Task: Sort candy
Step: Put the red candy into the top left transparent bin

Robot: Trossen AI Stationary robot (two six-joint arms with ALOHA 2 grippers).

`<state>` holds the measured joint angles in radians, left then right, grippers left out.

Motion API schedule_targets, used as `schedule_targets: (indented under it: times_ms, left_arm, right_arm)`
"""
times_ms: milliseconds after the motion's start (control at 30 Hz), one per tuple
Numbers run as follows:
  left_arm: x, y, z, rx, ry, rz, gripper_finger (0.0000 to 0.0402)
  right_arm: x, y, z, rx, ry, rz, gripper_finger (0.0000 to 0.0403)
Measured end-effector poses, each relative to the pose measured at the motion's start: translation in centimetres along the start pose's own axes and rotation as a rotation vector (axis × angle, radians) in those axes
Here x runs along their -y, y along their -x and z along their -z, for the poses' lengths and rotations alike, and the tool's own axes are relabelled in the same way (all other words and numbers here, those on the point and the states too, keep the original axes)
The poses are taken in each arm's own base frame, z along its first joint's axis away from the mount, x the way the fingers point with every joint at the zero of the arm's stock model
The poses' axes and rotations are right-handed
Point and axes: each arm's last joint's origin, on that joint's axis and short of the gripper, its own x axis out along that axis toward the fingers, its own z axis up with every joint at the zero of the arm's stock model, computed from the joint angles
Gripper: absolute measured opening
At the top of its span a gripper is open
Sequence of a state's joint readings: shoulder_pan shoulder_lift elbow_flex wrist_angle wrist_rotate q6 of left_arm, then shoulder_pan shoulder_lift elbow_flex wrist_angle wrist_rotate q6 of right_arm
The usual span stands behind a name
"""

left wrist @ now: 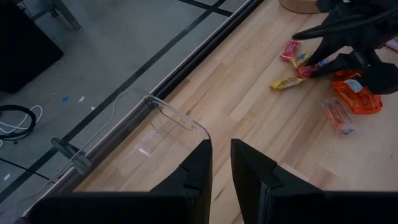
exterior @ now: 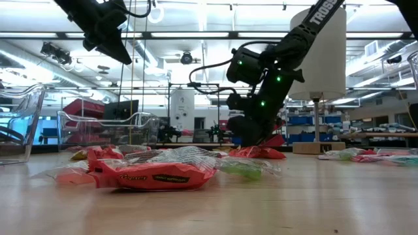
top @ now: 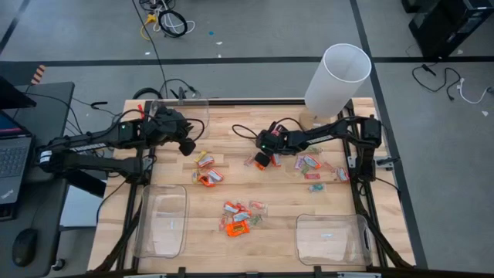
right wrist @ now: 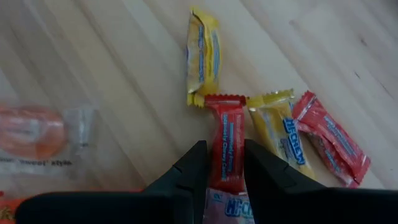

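Wrapped candy lies on the wooden table in loose groups: orange and yellow pieces left of centre, orange ones nearer the front, and pale and red ones at the right. My right gripper is down at the table's middle, closing on a red candy that has yellow and red pieces beside it. My left gripper hangs high over the near edge of the far-left clear bin. Its fingers are empty, with only a narrow slit between them. My right gripper is closing on the red candy from its two long sides with the two fingers, which slant down from above. The candy's far crimped end sticks out past the fingertips and lies on the table. A pale purple candy meets the other end.
Two more clear bins stand at the near left and near right. A tall white cylinder stands at the far right. An orange wrapper lies close beside my right gripper. Bare wood shows between the candy groups.
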<state>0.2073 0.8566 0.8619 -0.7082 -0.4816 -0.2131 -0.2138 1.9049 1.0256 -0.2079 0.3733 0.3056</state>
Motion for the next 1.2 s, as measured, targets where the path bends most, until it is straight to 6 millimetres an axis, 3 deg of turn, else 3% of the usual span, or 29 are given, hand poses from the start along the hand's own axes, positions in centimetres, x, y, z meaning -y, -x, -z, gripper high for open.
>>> schedule_targets:
  times_ms: [367,567,967,1200]
  left_arm:
    - [0.0,0.0,0.0,0.003,0.002,0.001,0.0063]
    - [0.0,0.0,-0.1,0.008,0.010,0.002,0.0063]
    - [0.1,0.0,-0.4,0.033,0.045,0.009,0.0063]
    - [0.6,-0.2,-0.7,0.049,-0.001,0.111,0.0063]
  right_arm:
    - [-0.1,-0.1,0.0,-0.001,0.002,-0.028,0.0021]
    - [-0.2,0.3,-0.2,-0.003,0.005,-0.056,0.0014]
    - [0.6,4.3,-2.0,0.103,-0.017,-0.155,0.0013]
    - [0.4,6.5,-3.3,0.178,-0.012,-0.407,0.0012]
